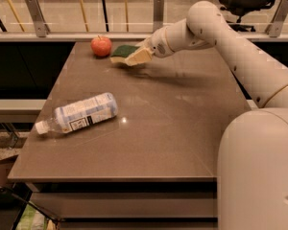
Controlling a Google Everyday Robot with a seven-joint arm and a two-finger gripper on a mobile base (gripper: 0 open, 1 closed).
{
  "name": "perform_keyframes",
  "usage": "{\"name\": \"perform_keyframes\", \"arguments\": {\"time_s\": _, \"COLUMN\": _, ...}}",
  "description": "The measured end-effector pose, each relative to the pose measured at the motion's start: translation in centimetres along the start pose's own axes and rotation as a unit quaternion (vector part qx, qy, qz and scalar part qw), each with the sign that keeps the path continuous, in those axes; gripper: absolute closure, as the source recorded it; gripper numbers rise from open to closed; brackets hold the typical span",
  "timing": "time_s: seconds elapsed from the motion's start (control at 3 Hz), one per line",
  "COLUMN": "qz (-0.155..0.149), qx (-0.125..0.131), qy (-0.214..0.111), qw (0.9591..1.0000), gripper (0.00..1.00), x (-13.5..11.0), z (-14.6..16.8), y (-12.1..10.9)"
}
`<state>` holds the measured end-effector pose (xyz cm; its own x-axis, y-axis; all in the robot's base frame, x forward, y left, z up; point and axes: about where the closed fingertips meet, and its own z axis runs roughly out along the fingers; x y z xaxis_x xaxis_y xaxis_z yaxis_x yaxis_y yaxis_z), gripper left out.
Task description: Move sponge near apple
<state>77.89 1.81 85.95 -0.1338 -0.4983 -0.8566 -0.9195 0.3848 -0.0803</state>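
Sponge (124, 51) runs left-right, green face up, just right of apple (101, 46); my gripper (137, 57) is releasing its right end. Bottle (81, 113) label: unreadable.

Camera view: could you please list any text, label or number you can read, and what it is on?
Label on the bottle: dark print, too blurred to read.
No text shows on the apple, the sponge, the claw at the sponge, or the table.
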Motion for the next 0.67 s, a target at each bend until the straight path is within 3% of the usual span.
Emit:
{"name": "perform_keyframes", "arguments": {"time_s": 0.33, "qz": 0.0, "qx": -0.003, "qy": 0.0, "qw": 1.0, "gripper": 0.0, "x": 0.04, "z": 0.34, "y": 0.15}}
{"name": "perform_keyframes", "arguments": {"time_s": 0.67, "qz": 0.0, "qx": -0.003, "qy": 0.0, "qw": 1.0, "gripper": 0.0, "x": 0.04, "z": 0.35, "y": 0.16}}
